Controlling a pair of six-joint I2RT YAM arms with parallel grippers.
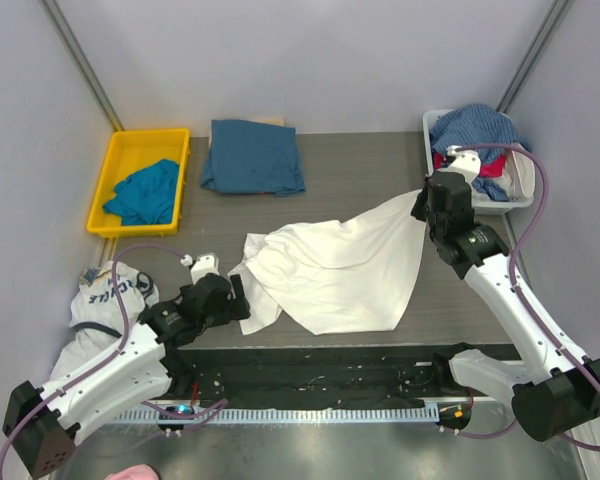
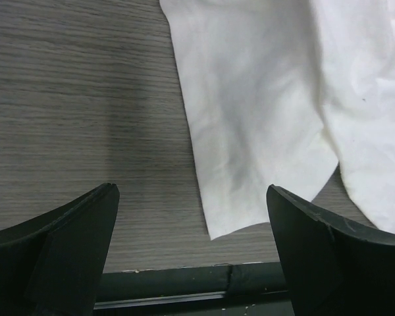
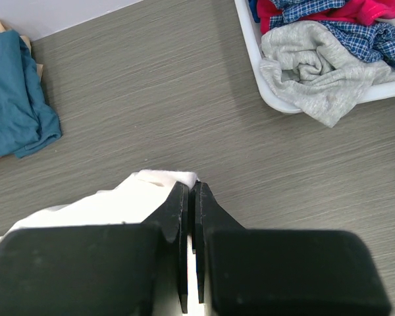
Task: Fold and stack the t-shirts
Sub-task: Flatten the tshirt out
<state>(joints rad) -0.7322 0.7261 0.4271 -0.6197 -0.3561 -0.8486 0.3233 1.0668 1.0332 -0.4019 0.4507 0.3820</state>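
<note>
Right gripper (image 3: 191, 197) pinches a lifted corner of the white t-shirt (image 1: 340, 270), likely to spread it; left gripper (image 2: 191, 250) gapes empty beside its hem.

A plain white t-shirt (image 1: 340, 265) lies on grey woodgrain table (image 1: 360, 165). At ten o'clock, a dark blue t-shirt (image 1: 252, 156); beside it, a yellow bin (image 1: 115, 165) holds teal cloth (image 1: 143, 192). At two o'clock, a white basket (image 3: 266, 69) holds blue plaid, pink and grey clothes.

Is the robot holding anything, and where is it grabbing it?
The right gripper pinches the white t-shirt at a far edge corner. The left gripper is open, holding nothing.
</note>
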